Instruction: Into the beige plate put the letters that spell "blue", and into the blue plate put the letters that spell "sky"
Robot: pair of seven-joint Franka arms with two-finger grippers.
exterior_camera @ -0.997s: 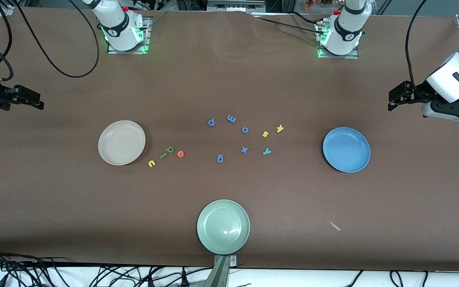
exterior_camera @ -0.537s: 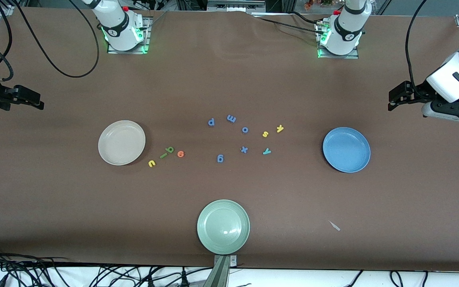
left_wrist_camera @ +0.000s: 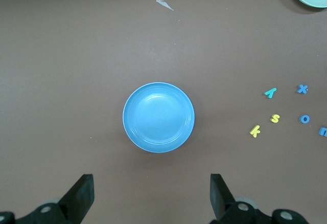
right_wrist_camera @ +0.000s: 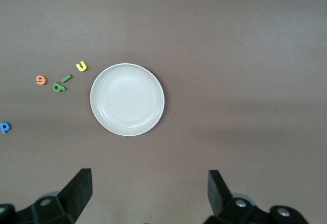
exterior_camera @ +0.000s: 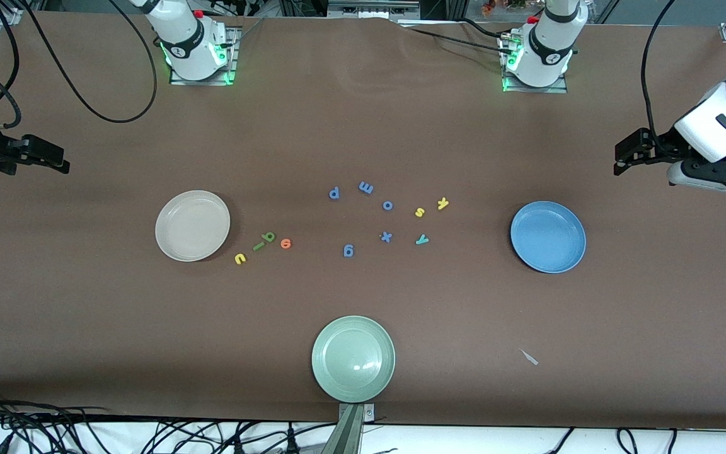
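White arms [exterior_camera: 725, 116] carry black hands, black cables, and green-lit bases [exterior_camera: 199, 66].

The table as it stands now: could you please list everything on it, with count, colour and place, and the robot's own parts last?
beige plate: one, cream, empty, toward the right arm's end.
blue plate: one, medium blue, empty, toward the left arm's end.
green plate: one, pale green, empty, nearest the front camera.
"blue" letters: four, green b, dark green l, yellow u, orange e, beside the beige plate.
"sky" letters: three, yellow s, yellow k, teal y, toward the blue plate.
blue letters: five, p, m, o, x, g, mid-table.
scrap: one, pale, near the table's front edge.
left gripper: open, above the blue plate, waiting.
right gripper: open, above the beige plate, waiting.
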